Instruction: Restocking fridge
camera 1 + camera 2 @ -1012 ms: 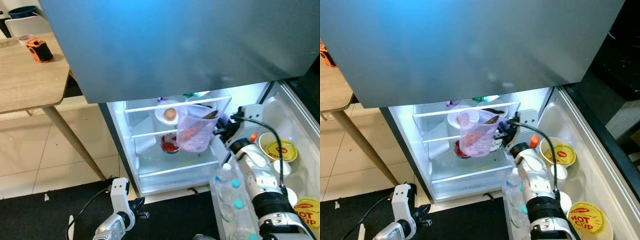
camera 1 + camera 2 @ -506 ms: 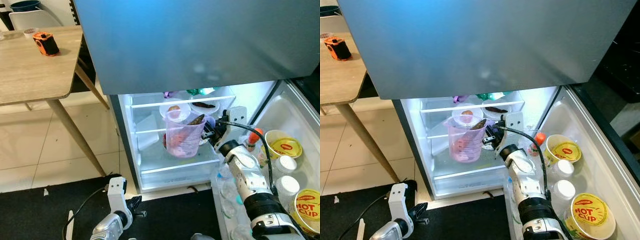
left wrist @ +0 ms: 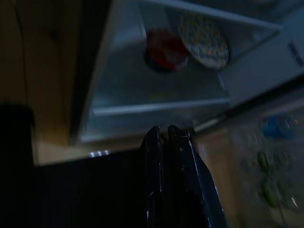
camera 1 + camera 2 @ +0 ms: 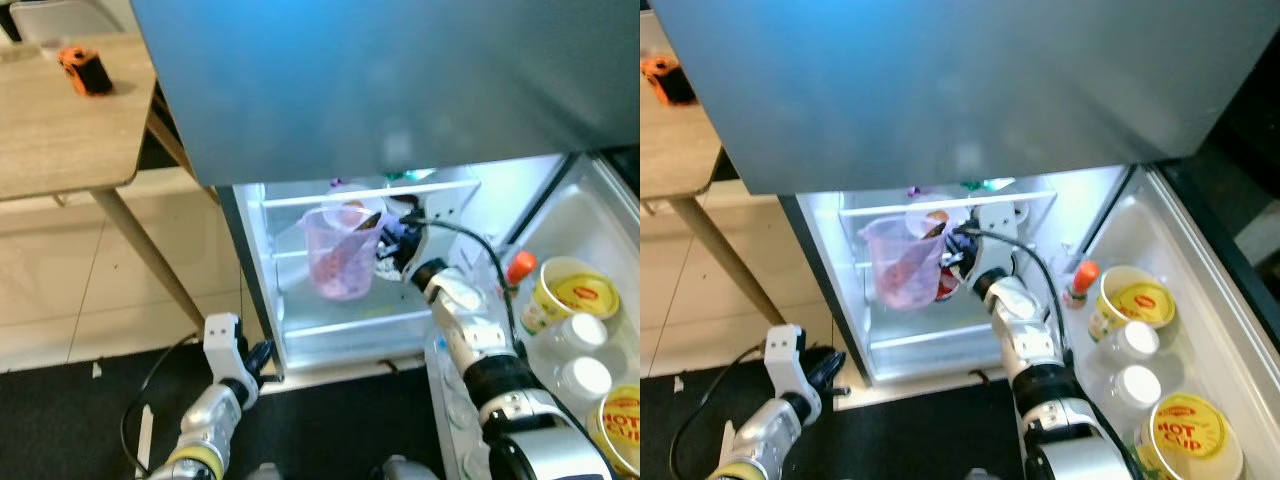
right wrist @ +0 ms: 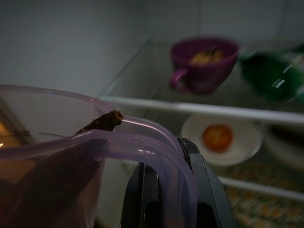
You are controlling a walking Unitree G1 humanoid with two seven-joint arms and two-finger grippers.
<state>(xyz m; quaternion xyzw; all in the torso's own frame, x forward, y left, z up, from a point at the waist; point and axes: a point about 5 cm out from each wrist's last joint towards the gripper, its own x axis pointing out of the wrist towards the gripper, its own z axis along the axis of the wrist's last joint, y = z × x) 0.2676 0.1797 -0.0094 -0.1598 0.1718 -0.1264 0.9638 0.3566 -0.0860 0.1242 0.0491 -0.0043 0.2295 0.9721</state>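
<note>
A see-through purple jug [image 4: 338,258] with reddish-brown food in it hangs inside the lit fridge compartment [image 4: 300,330], towards its left side. My right gripper [image 4: 386,250] reaches in from the right and is shut on the jug's handle [image 5: 156,142], its black fingers [image 5: 205,190] on either side of the loop. Behind the jug, a white plate with an orange fruit [image 5: 218,137] lies on a lower shelf. A purple mug [image 5: 204,64] and a green packet [image 5: 275,71] stand on the shelf above. My left gripper [image 3: 161,130] hangs low by the fridge's foot, shut and holding nothing.
The open fridge door [image 4: 600,215] on the right holds cup-noodle tubs [image 4: 572,290], a red-capped bottle [image 4: 517,268] and water bottles. A red bowl [image 3: 166,47] and a patterned plate [image 3: 204,40] sit on the fridge floor. A wooden table [image 4: 60,140] stands to the left.
The right gripper has carried the jug leftwards and deeper into the fridge. The camera has shifted, and the left arm has come up a little.
</note>
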